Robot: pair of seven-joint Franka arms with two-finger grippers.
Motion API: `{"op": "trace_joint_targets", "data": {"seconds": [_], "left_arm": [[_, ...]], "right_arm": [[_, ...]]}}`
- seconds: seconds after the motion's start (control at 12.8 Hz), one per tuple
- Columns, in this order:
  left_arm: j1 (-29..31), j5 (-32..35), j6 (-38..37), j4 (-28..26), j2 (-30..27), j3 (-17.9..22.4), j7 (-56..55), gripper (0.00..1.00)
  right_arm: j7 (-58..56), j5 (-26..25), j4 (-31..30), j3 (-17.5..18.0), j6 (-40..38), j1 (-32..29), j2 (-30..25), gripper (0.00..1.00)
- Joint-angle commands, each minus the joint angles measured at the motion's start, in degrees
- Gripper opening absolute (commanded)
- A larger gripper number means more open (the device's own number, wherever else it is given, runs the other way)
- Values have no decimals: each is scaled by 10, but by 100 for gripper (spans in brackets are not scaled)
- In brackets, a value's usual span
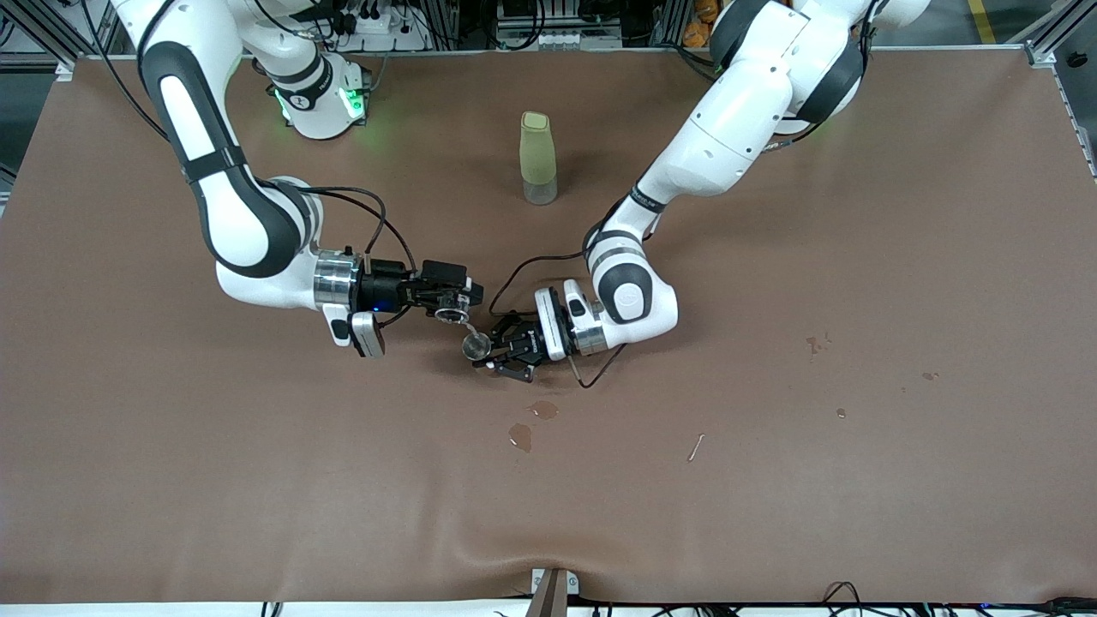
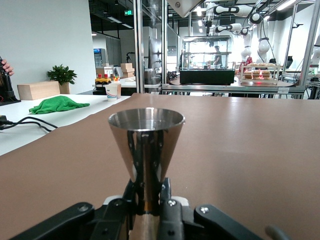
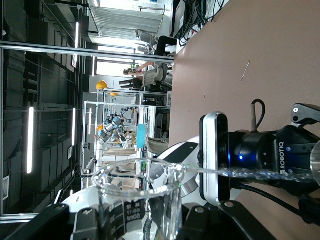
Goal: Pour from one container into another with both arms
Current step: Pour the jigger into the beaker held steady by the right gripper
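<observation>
Water streams from the tipped glass cup (image 1: 449, 314), pinched in the right gripper (image 1: 454, 302) over the table's (image 1: 771, 480) middle, into the jigger (image 1: 476, 345), which the left gripper (image 1: 495, 350) clamps upright by its waist just beside and below the cup.

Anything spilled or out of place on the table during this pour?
Yes. Two small wet patches sit on the brown table cover, nearer the front camera than the jigger, which the left pincer holds. They look like earlier spills. The stream from the glass cup, in the right pincer, seems to reach the jigger.
</observation>
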Motion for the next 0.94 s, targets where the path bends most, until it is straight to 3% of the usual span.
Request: {"op": "trace_joint_targets", "data": {"seconds": [0.0,0.86], "left_arm": [[-5,-23,3,1,-5,3,13,0],[-4,-24,3,0,-5,-1,9,0]], "right_arm": [[9,12,-8,6,-5,-9,-9,0],[36,35,-5,6,-3,-11,-6,0]]}}
